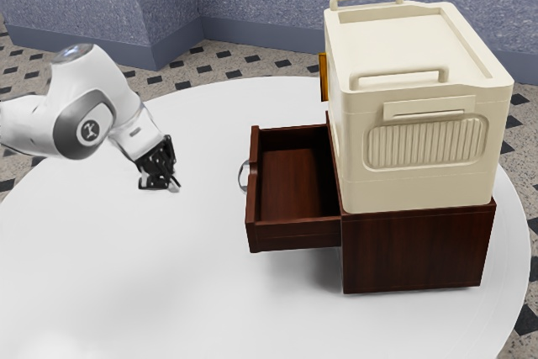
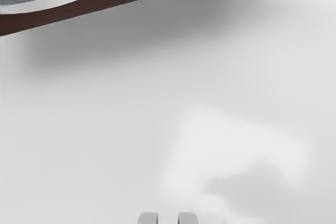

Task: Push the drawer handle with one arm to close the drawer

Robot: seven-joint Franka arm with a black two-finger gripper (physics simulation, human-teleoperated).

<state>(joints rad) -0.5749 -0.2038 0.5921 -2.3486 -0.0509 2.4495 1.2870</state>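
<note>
- I'm seeing the drawer (image 1: 294, 181) standing open, sticking out of the cabinet (image 1: 414, 250) toward the arm (image 1: 105, 111).
- The handle (image 1: 243, 176) is sitting on the drawer front (image 1: 253, 195), on the side facing my gripper (image 1: 161, 182). From the gripper it's lying toward the exterior view's right, with bare table (image 1: 202, 250) between; no contact showing.
- The handle's long axis is running along the drawer front, so I'm judging the push as square across it, straight toward the cabinet. Single arm, no choice of side.
- I'm reading the gripper as slightly parted: tips standing a narrow gap apart in the wrist view, nothing between them.
- In the exterior view I'm getting the handle nearly edge-on, partly blocked by the drawer front. In the wrist view its curve is running off the edge, so I'm missing its full span.
- I'm not able to tell how high the gripper is hanging against the handle. I'm expecting to check that before advancing; too low or off-center could mean slipping or skewing the drawer.
</note>
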